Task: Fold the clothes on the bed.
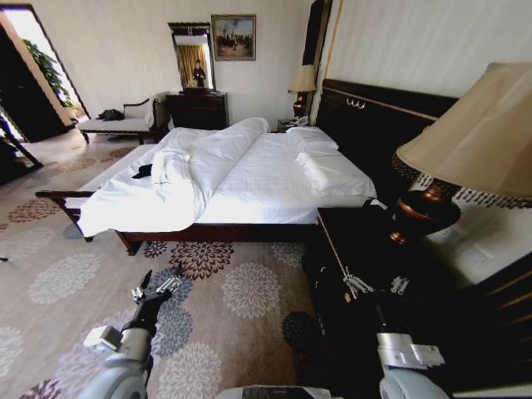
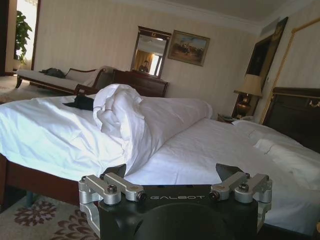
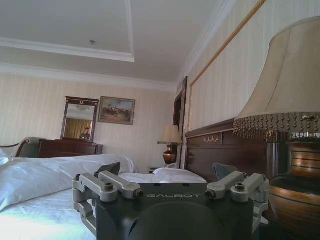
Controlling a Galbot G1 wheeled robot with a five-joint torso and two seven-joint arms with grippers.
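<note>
Black T-shirt [image 1: 143, 171] far left on bed [image 1: 274, 179], beside bunched duvet [image 1: 199, 158]. Left gripper [image 1: 158, 287], right gripper [image 1: 374, 285] released, well short. Risk: snagging duvet instead; clipping nearby lamp [image 1: 465, 145].

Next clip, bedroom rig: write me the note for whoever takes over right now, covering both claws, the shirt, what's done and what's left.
Left claw: open, holding nothing, high over the carpet short of the bed.
Right claw: open, holding nothing, over the dark nightstand beside the lamp.
Black T-shirt: lies crumpled at the foot end of the bed, beside the rolled white duvet, away from both claws.
Done: nothing on the shirt; it is unfolded and untouched.
Left: get to the shirt, spread it and fold it.
</note>
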